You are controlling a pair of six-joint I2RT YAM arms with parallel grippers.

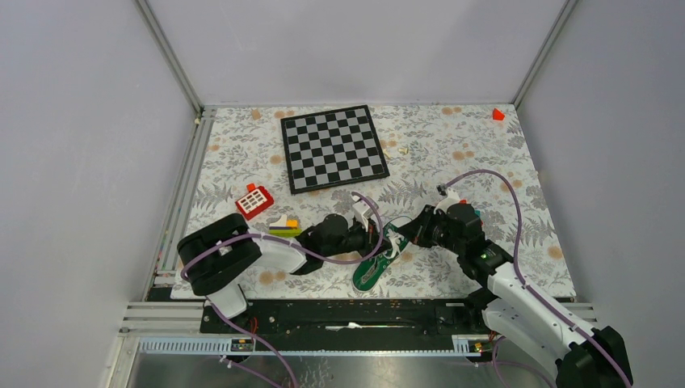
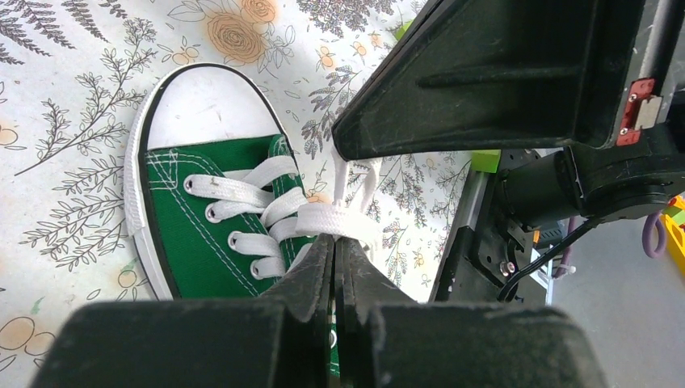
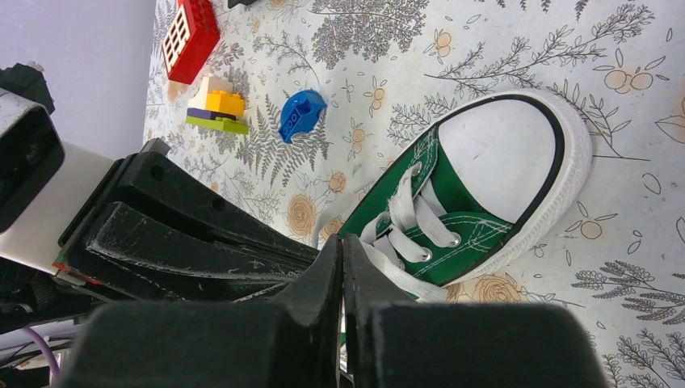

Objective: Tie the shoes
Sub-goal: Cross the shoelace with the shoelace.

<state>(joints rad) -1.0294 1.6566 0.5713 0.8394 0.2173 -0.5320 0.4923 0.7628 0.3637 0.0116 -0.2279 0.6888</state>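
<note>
While both arms crowd over it, shoe [image 1: 373,271]: sits on the floral cloth [image 3: 485,48], between the two grippers
left gripper [image 2: 335,242]: clenched above the shoe's tongue, a flat band of the laces [image 2: 242,194] apparently pinched at its tips
right gripper [image 3: 341,242]: clenched just above the shoe, a lace strand running into its tips
risk: a hard pull could slip the limp lace free or drag the light shoe; the crowded fingers may collide
materials: stitched green canvas, flat woven laces, metal eyelets, smooth rounded rubber toe cap [image 3: 501,145]
</note>
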